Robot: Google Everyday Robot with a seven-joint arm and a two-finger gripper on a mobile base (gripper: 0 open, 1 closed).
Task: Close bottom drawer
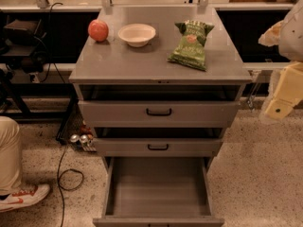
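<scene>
The bottom drawer (158, 188) of the grey metal cabinet is pulled far out toward me. Its inside is bare and its front edge lies at the bottom of the view. Above it, the middle drawer (157, 147) and the taller top drawer (158, 112) each stand slightly open, each with a small black handle. My gripper (282, 96) is at the right edge of the view, beside the cabinet and higher than its top, well away from the bottom drawer. It looks cream-coloured and is partly cut off.
On the cabinet top (118, 60) sit a red apple (98, 30), a white bowl (137, 34) and a green chip bag (191, 45). A person's leg and shoe (21, 196) are at the lower left. A black cable (66, 174) and cans (79, 139) lie on the floor left.
</scene>
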